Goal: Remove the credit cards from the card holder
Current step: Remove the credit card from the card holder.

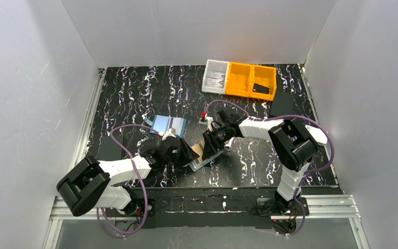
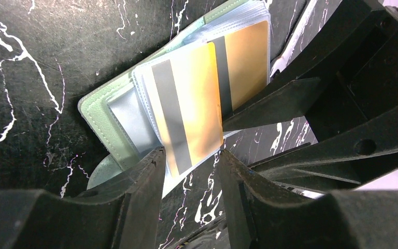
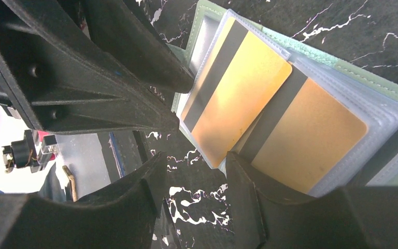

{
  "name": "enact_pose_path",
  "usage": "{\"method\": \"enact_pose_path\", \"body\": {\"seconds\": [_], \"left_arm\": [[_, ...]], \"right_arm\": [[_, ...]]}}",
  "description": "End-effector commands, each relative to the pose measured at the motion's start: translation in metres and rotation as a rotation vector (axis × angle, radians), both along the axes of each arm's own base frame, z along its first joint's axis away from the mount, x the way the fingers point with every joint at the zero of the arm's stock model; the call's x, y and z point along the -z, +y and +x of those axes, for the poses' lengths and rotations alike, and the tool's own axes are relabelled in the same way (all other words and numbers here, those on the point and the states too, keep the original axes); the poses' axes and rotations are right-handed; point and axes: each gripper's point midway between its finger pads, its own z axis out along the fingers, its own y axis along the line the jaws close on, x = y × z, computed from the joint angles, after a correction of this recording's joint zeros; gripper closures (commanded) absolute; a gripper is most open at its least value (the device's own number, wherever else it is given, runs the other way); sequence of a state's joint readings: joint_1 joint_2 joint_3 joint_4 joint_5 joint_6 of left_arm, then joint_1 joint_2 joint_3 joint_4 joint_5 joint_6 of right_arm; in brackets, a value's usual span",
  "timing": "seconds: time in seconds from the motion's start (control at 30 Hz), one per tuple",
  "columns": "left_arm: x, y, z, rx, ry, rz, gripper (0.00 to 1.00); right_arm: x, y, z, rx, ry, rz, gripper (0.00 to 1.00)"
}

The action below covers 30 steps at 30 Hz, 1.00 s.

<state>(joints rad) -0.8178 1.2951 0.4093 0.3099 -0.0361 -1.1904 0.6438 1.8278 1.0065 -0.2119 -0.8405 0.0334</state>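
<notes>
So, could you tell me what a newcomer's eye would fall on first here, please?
Probably the shiny orange cards in the open green holder mid-table, with the left fingers and right fingers crowding in from either side. Then the orange bins at the far edge.

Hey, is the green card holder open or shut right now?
Open. The card holder has its green cover laid open, clear sleeves exposed, and two orange cards showing.
</notes>
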Motion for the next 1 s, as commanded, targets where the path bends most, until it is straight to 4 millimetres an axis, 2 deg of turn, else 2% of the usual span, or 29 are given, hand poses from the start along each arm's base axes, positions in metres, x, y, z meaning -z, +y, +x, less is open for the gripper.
{"method": "enact_pose_path", "body": {"seconds": [0.0,0.3,0.97], "left_arm": [[-0.012,-0.006,0.007,-0.006,-0.046,-0.072,0.59],[-0.029,-0.008,0.011,-0.013,-0.13,-0.171,0.6],[-0.034,-0.027,0.012,0.05,-0.152,-0.253,0.65]], "right_arm": [[0.016,-0.009,0.005,0.015,0.003,-0.061,0.44],[0.016,-0.012,0.009,0.059,0.066,-0.042,0.45],[0.018,-0.017,0.012,0.111,0.174,-0.009,0.46]]}}
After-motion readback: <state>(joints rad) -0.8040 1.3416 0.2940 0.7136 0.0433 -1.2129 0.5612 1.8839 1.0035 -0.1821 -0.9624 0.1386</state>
